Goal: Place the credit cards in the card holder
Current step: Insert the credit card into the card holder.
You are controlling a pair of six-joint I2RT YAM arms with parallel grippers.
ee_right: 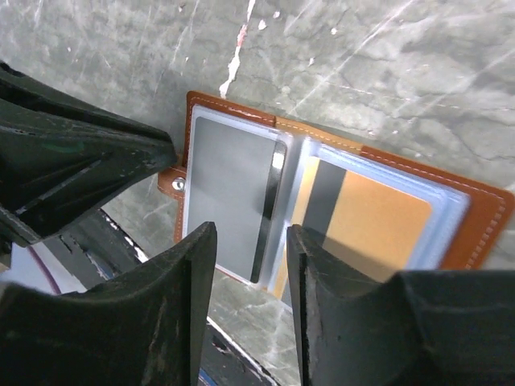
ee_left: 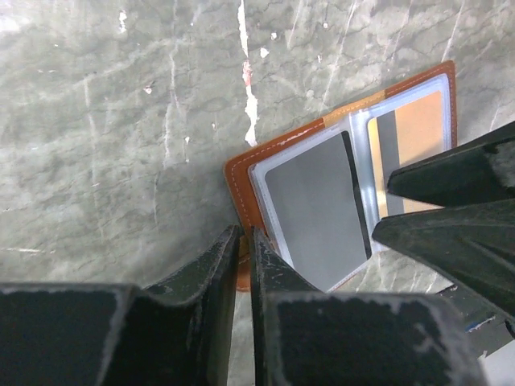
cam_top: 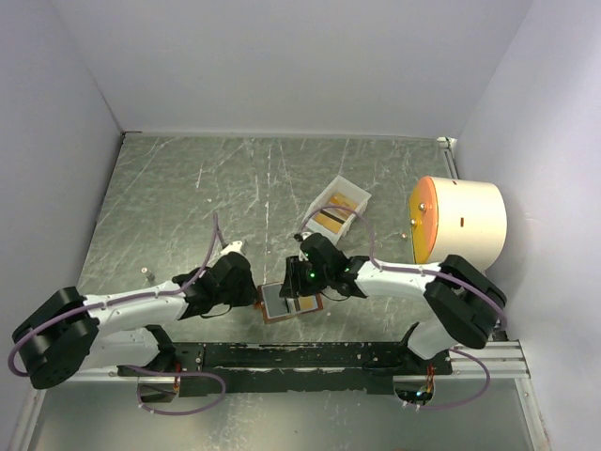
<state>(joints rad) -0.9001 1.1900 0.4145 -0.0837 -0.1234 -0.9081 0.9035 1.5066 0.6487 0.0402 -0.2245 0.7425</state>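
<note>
Card holder [cam_top: 292,303] lies open on table [cam_top: 178,197], orange card [ee_right: 378,221] pocketed; left gripper [ee_left: 244,241] near-pressed at its tab [ee_right: 173,183], pinch unclear, right gripper [ee_right: 251,241] spread above – if left slips, holder may fold shut

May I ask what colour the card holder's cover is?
Card holder: orange-brown, pale stitching; best in right wrist view.
</note>
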